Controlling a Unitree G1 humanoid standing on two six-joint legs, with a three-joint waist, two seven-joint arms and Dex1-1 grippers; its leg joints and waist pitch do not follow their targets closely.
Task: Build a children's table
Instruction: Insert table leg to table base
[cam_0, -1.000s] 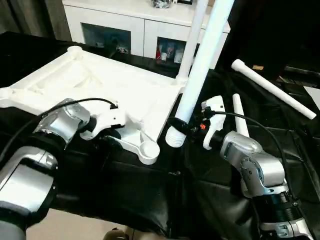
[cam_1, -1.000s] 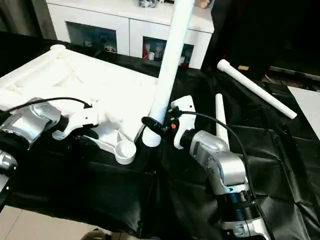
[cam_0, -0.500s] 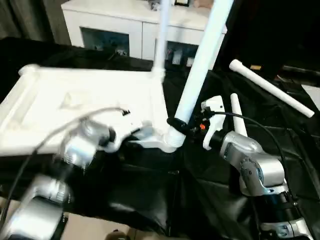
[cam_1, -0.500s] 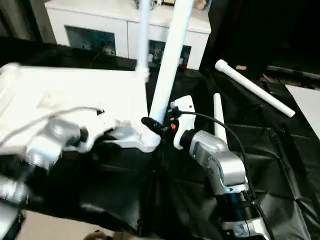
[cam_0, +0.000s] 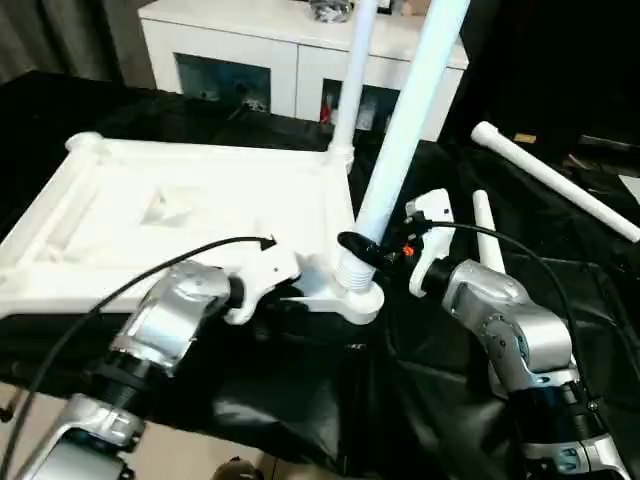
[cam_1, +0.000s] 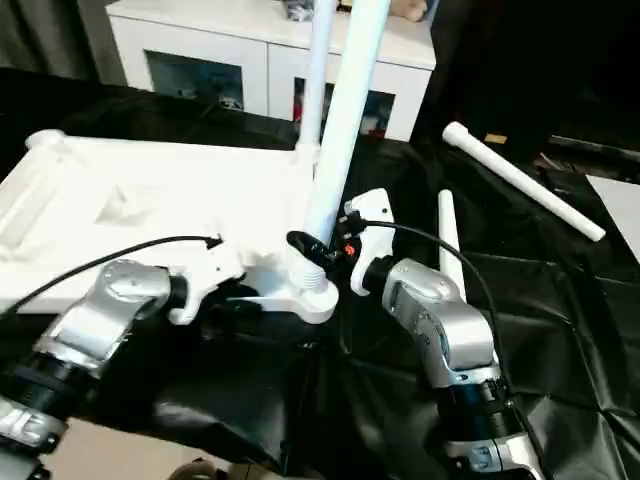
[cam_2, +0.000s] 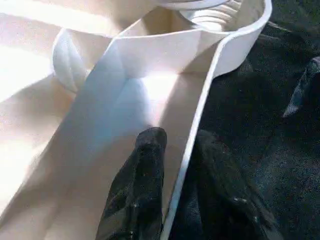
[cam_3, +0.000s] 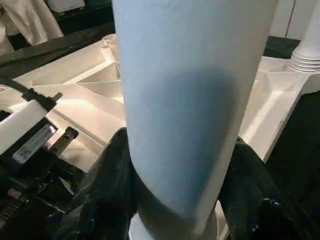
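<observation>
Change since a second ago: tabletop (cam_0: 190, 215) has been swung round and pulled toward the right arm, so its near corner socket (cam_0: 352, 297) now sits directly under the leg held by the right tool; earlier that corner lay apart from the leg's foot.
Tabletop: white plastic, upside down, ribbed underside facing up, lying on the black-covered table (cam_0: 440, 390).
Fitted leg: one white leg (cam_0: 348, 90) already stands upright at the far corner.
Left tool: the left tool (cam_0: 290, 300) pinches the thin rim of the tabletop just beside the near corner, one black finger (cam_2: 137, 185) inside the rim and the other outside, a narrow grip.
Right tool: the right tool (cam_0: 365, 250) clasps the second leg (cam_0: 405, 120) near its ribbed foot, fingers about half spread around the round shaft, with the leg leaning slightly.
Spare legs: two more legs (cam_0: 555, 180) and (cam_0: 486, 235) lie loose on the black cover to the right.
Handling, tabletop: probably light and stiff, sliding easily on the cover; the rim is thin, so grip close to a corner where ribs brace it.
Handling, leg: likely hollow, light, smooth and tapering, prone to slipping or twisting; best held low near the threaded end while it enters the socket.
</observation>
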